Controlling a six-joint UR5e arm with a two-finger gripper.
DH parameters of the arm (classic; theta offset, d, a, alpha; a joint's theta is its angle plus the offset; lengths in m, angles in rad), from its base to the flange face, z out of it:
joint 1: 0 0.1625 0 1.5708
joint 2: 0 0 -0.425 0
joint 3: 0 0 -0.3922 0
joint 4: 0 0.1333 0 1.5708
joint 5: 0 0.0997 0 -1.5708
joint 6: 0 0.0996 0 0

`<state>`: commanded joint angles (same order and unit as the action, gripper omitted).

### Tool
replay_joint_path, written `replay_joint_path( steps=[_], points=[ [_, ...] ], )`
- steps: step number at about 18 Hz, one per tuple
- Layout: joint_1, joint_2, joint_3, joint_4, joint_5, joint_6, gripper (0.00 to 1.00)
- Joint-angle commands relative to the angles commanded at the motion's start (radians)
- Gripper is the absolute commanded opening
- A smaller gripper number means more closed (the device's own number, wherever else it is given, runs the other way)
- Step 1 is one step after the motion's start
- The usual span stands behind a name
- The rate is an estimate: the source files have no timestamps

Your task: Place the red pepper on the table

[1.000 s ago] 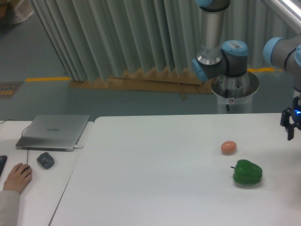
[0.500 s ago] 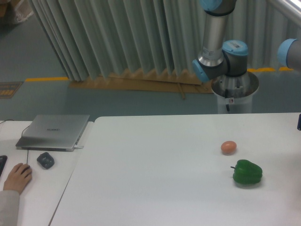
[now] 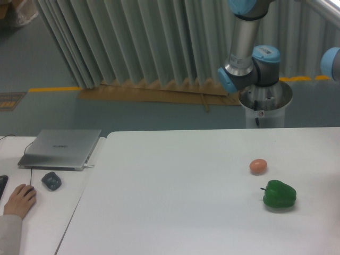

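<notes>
The gripper is out of frame, so its state cannot be told; only arm joints (image 3: 249,64) are seen at top right. No red pepper is seen. On the table (image 3: 175,202) an egg (image 3: 258,166) is set near a green pepper (image 3: 279,195) (apart). A laptop (image 3: 61,149) is seen left.

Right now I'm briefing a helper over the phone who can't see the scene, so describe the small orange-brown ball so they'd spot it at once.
Start from the large white table with rounded corners, right of the narrower desk holding the grey laptop. On the table's right half lie two things close together but apart. The orange-brown ball is the smaller, smooth, egg-like one, up and left of the larger green pepper.
</notes>
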<state>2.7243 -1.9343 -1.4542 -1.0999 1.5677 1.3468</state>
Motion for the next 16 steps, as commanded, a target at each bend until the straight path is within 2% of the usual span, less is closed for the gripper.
replay_joint_path(
  steps=[7, 10, 13, 16],
  points=[
    [0.012, -0.051, 0.015, 0.002, 0.012, 0.005, 1.0],
    [0.014, -0.064, 0.047, 0.006, 0.009, 0.008, 1.0],
    [0.031, -0.107, 0.06, 0.063, 0.008, 0.009, 1.0],
    [0.042, -0.129, 0.074, 0.074, 0.002, 0.02, 1.0]
  ],
)
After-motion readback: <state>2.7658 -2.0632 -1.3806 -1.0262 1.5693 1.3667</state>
